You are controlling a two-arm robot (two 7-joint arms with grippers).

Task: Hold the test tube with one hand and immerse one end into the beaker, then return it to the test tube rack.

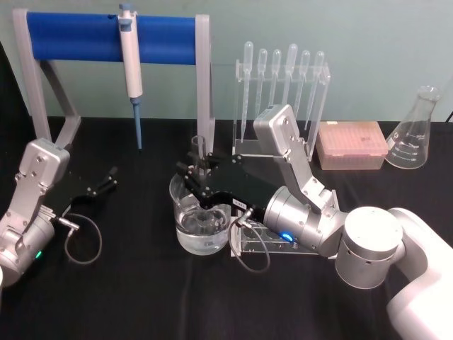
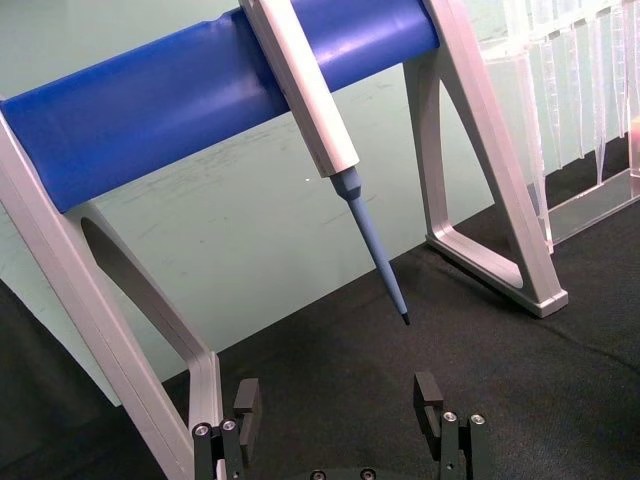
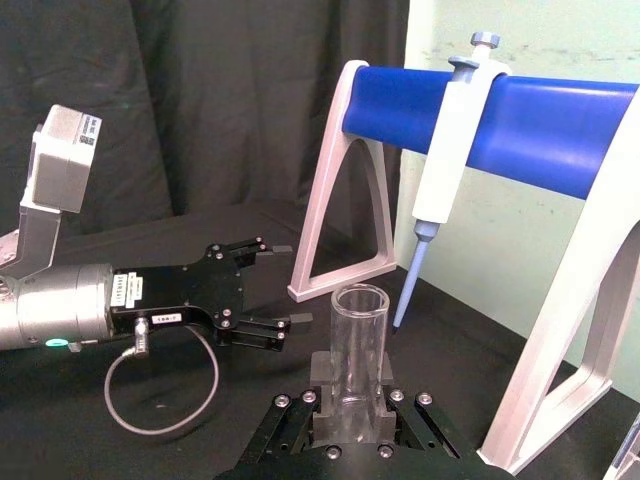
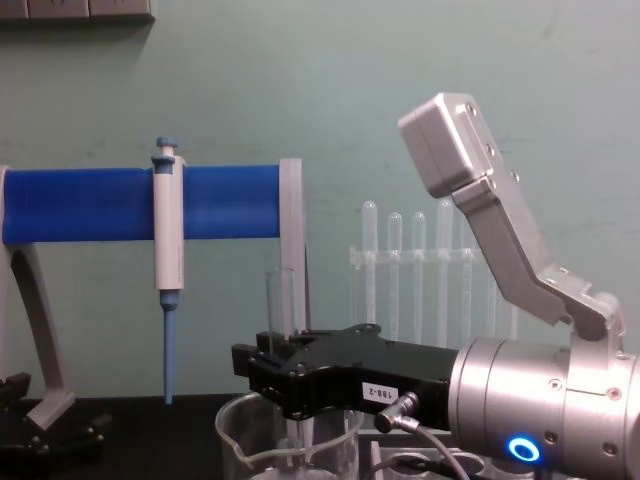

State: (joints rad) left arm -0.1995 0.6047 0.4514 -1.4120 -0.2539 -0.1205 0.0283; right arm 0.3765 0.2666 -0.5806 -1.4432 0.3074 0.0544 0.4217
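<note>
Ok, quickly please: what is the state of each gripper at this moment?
Left gripper: fingers open, holding nothing.
Right gripper: fingers closed on the test tube, which stands upright over the beaker.

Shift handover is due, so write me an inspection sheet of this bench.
Surface: black cloth table, no spills seen.
Job's things: test tube upright, lower end inside the beaker of clear liquid; clear rack beside it.
Clutter: pipettor on blue stand, pipettes, pink tip box, flask.
Grippers: right gripper shut on the test tube; left gripper open, parked left.
Cables: left wrist cable and right wrist cable loop loosely.
Surroundings: green wall behind.
</note>
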